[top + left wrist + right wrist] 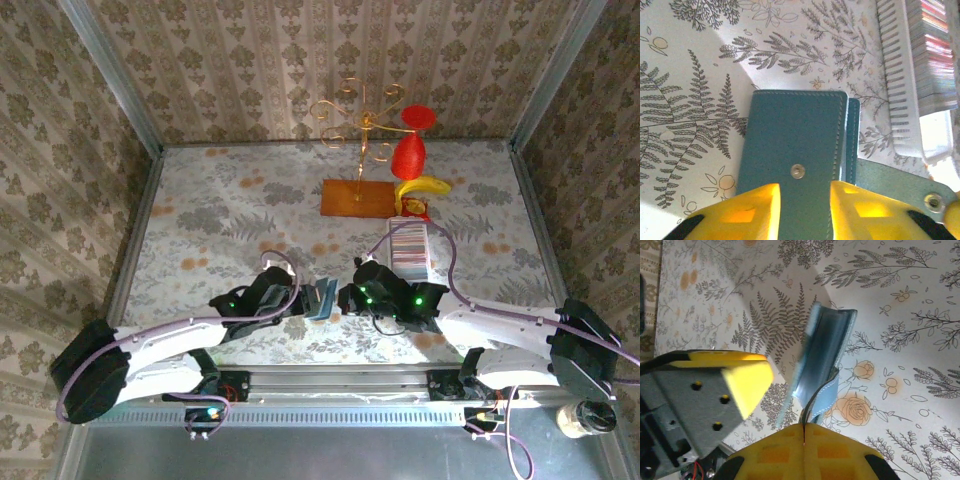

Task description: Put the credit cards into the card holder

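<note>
Worryingly, my right pincer [804, 429] gripped only the thin flap of the card holder [822, 355], on edge at the front of the table [230, 210]; my left pincer [805, 189] stood apart at its face, so it might slip.

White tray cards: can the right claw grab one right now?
Probably not yet. The right claw is shut on the small teal-blue folding card holder, so it is busy. The pale plastic cards in the long white slotted tray lie close by, with nothing seeming to block them.
</note>
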You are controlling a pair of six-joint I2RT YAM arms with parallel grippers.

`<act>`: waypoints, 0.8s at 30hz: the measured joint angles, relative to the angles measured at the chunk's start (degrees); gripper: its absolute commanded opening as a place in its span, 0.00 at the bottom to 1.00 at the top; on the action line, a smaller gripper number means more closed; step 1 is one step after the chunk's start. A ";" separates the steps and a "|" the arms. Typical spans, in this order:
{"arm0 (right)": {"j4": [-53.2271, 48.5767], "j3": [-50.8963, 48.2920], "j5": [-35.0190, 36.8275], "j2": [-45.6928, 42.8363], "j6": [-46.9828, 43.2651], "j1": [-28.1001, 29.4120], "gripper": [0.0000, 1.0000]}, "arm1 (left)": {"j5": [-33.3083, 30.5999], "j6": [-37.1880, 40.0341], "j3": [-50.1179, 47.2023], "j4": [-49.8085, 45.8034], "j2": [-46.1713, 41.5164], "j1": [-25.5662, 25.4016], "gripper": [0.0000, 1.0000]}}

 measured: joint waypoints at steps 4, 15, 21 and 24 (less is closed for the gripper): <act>-1.22 -0.46 0.22 0.00 0.15 -1.03 0.00 | -0.52 -0.81 -1.20 -0.33 -0.85 0.00 0.15; -3.13 -3.02 0.37 0.11 0.11 -3.58 0.00 | -1.49 -2.62 -5.01 -1.40 -2.36 0.00 0.02; -3.32 -3.02 0.35 1.18 0.11 -4.11 0.00 | -1.51 -3.34 -6.91 -1.73 -4.11 0.00 0.00; -3.32 -3.04 0.35 1.84 0.07 -4.37 0.00 | -1.51 -3.58 -7.69 -2.08 -4.61 0.00 0.00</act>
